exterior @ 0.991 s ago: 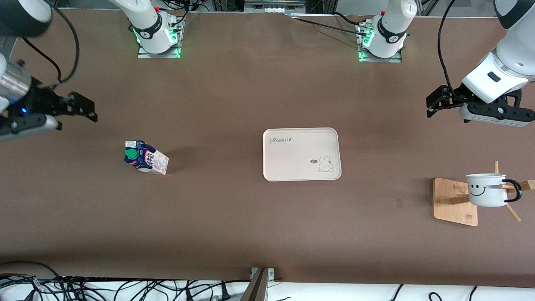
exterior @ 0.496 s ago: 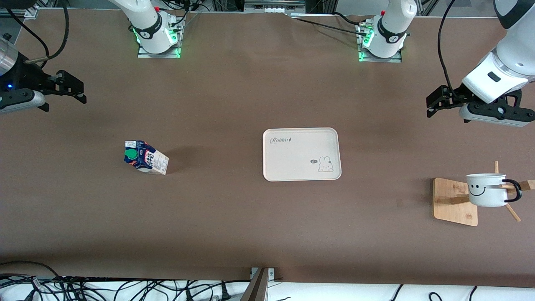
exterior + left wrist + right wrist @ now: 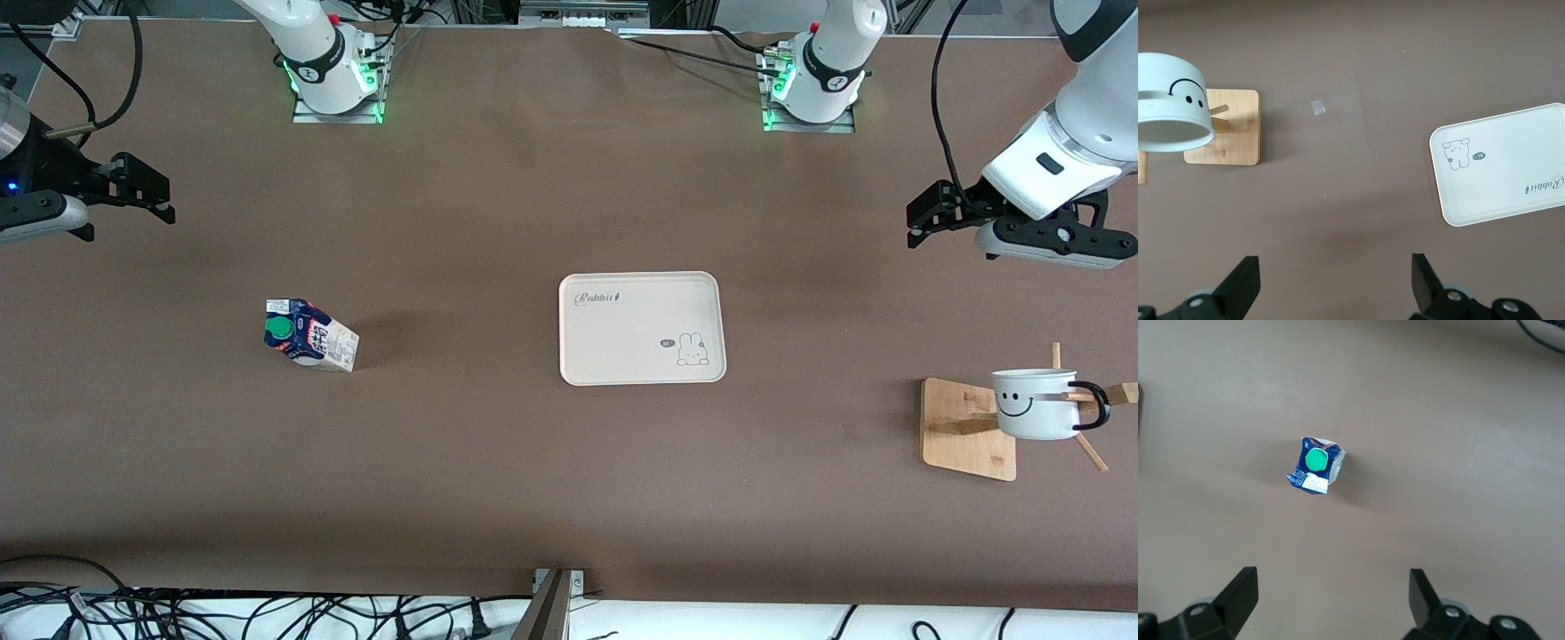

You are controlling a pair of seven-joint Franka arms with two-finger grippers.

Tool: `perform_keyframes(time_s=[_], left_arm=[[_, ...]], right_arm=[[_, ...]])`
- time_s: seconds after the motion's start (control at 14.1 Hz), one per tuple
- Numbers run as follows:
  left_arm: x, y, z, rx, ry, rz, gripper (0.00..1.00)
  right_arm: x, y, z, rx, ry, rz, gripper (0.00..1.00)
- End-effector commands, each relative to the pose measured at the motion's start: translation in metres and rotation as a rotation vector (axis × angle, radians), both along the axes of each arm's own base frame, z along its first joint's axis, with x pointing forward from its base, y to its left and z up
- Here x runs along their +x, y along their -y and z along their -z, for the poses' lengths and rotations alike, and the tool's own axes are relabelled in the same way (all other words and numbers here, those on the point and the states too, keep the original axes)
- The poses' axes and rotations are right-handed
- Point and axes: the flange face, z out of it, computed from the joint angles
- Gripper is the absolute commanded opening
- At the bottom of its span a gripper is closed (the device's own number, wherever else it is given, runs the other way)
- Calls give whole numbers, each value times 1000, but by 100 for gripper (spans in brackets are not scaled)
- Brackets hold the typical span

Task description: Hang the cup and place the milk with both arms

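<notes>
The milk [image 3: 309, 335], a dark-blue carton with a green cap, stands on the table toward the right arm's end; it also shows in the right wrist view [image 3: 1315, 465]. The cup [image 3: 1036, 404], white with a smiley face, hangs by its black handle on a peg of a wooden rack [image 3: 965, 427] toward the left arm's end; it also shows in the left wrist view [image 3: 1171, 100]. My right gripper [image 3: 151, 191] is open and empty over bare table, apart from the milk, and shows in its own view [image 3: 1331, 600]. My left gripper [image 3: 920, 222] is open and empty over bare table, apart from the rack, and shows in its own view [image 3: 1336, 287].
A pale tray [image 3: 640, 327] with a rabbit drawing lies mid-table, with nothing on it; it also shows in the left wrist view [image 3: 1501, 163]. A small piece of tape [image 3: 1317, 107] lies beside the rack's base [image 3: 1228, 130]. Cables [image 3: 267, 613] run along the table's near edge.
My right gripper has moved away from the milk, toward the right arm's end of the table and toward the bases. The left arm, the cup and the milk have not moved.
</notes>
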Motion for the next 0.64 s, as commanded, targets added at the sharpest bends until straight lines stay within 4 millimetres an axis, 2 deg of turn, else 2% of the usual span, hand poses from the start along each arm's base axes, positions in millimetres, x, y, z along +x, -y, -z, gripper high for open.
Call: perform_keyframes(time_s=[0.0, 0.28, 0.57], left_arm=[[3, -4, -6, -2, -7, -8, 100], [4, -6, -6, -2, -7, -13, 100], [4, -6, -6, -1, -6, -14, 100]], right_arm=[[9, 2, -7, -14, 22, -13, 100], [10, 11, -6, -7, 14, 12, 100], [9, 4, -2, -21, -8, -8, 100]])
